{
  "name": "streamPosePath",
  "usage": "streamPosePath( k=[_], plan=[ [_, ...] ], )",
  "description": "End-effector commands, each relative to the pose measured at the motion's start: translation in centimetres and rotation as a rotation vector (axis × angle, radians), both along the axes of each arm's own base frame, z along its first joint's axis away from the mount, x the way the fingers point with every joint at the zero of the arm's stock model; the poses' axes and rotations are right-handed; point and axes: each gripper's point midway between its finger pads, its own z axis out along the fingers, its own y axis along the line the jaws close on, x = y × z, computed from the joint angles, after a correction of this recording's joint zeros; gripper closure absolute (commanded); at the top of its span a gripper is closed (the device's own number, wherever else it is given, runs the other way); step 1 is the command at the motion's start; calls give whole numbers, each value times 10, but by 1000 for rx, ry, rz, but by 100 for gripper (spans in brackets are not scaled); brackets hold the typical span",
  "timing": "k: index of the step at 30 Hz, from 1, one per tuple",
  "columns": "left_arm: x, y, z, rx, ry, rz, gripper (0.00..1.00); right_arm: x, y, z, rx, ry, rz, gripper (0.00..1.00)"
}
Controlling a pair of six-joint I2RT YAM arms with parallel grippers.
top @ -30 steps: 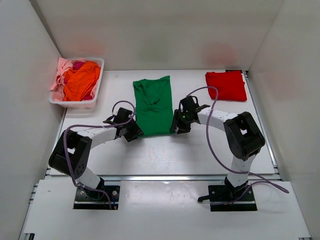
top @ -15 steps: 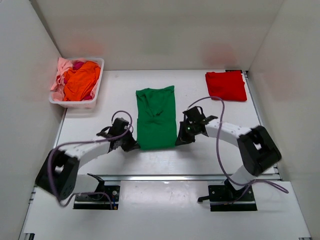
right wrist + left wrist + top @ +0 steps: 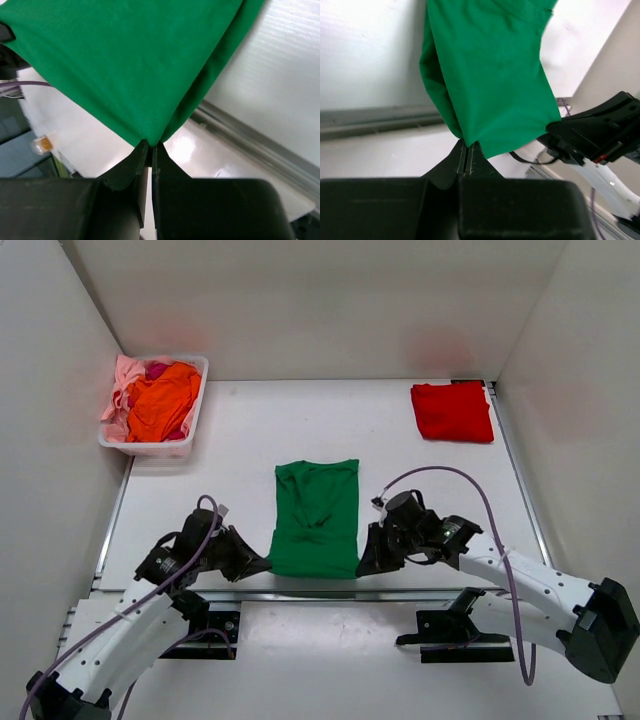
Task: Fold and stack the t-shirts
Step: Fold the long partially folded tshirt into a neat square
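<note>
While the left gripper [image 3: 468,150] and right gripper [image 3: 150,147] are each pinching a near corner of the green t-shirt [image 3: 317,518], right of the basket [image 3: 150,448] and nearer, a red t-shirt [image 3: 452,411] is sitting folded far right of it and more t-shirts [image 3: 162,400] are waiting inside. The wrist views and the top view are showing jaws closed on cloth.

White table [image 3: 230,440], plain white walls [image 3: 320,300], soft even light.

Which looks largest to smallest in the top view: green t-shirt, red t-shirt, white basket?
1. green t-shirt and white basket: about alike, too close to rank.
2. red t-shirt: clearly smallest.
</note>
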Motion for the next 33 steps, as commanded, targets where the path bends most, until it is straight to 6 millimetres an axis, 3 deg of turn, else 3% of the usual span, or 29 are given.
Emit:
streamPosePath(
  k=[1, 6, 8, 9, 15, 17, 22, 24, 25, 31, 33],
  plan=[
    [-2, 3, 25, -2, 23, 2, 100, -3, -14, 22, -26, 27, -27, 100],
    [25, -10, 48, -22, -29, -3, 100, 31, -17, 55, 18, -25, -22, 100],
    [37, -14, 55, -38, -44, -1, 100, 47, -19, 56, -6, -20, -39, 100],
    [43, -14, 52, -33, -36, 7, 100, 55, -15, 69, 11, -53, -32, 100],
    [84, -14, 63, -30, -68, 31, 96, 115, -17, 82, 25, -93, -84, 100],
    [101, -12, 61, -29, -64, 49, 96, 133, -18, 77, 4, -80, -82, 99],
    [153, -9, 60, -59, -104, 103, 98, 179, -8, 87, 39, -116, -98, 100],
    [173, -14, 60, -44, -105, 85, 97, 201, -7, 82, 17, -119, -118, 100],
    [182, -15, 62, -41, -122, 85, 97, 212, -5, 89, 28, -147, -121, 100],
    [237, -19, 43, -37, -138, 163, 94, 268, -7, 63, 13, -166, -192, 100],
    [256, -16, 37, -26, -134, 188, 93, 290, -9, 45, -8, -164, -207, 100]
  ],
)
